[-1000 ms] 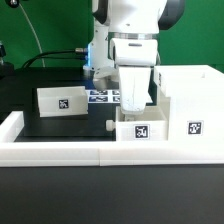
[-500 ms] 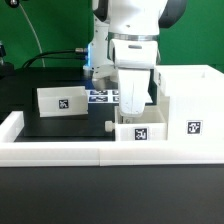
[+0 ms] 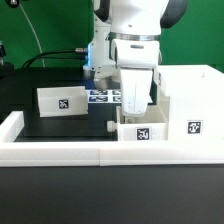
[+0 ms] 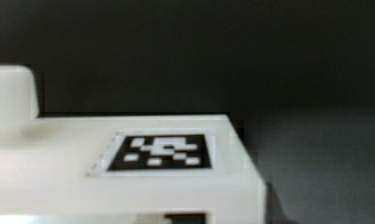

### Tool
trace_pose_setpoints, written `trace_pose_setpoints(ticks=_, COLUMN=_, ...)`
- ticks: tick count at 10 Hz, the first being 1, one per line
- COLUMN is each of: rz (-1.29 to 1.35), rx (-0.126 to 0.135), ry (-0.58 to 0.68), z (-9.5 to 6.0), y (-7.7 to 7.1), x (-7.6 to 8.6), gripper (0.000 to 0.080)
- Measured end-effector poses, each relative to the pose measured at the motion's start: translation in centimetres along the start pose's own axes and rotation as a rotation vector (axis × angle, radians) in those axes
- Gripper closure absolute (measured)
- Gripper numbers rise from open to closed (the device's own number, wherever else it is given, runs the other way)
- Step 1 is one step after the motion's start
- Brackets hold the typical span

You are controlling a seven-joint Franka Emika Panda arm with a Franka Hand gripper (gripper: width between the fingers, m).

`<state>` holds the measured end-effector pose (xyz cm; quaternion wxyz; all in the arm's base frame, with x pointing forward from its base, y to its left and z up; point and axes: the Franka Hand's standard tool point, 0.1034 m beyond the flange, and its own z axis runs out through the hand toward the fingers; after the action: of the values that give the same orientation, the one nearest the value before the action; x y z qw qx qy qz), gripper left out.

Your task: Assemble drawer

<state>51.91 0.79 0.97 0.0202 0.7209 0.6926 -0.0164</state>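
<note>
The large white box housing (image 3: pixel 190 100) stands at the exterior view's right, with a marker on its front. One small white tray (image 3: pixel 141 131) sits against the housing's left side, marker facing front. A second small tray (image 3: pixel 62 100) lies further left on the black table. My gripper (image 3: pixel 135 112) hangs straight down over the near tray, its tips at or just behind the tray's top edge. The jaws most likely grip the near tray's edge. The wrist view shows a white surface with a marker (image 4: pixel 166 152) close below the camera.
Long white border rails (image 3: pixel 60 150) run along the front and the left edge (image 3: pixel 10 125) of the table. The marker board (image 3: pixel 103 96) lies flat behind the gripper, between the two trays. A white block (image 4: pixel 6 100) shows at the edge of the wrist view.
</note>
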Motion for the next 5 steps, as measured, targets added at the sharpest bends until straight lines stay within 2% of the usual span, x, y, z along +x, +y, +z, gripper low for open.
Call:
trace_pose_setpoints(ticks=1, rz=0.007, rx=0.007, ry=-0.001, z=-0.14, y=-0.04, x=0.17, gripper=0.0755)
trace_pose_setpoints(ticks=2, rz=0.031, rx=0.002, ry=0.000, z=-0.42, y=0.10, x=-0.03, gripper=0.0755)
trace_pose_setpoints(ticks=5, rz=0.029, rx=0.007, ry=-0.001, z=-0.14, y=-0.05, x=-0.08, gripper=0.0755)
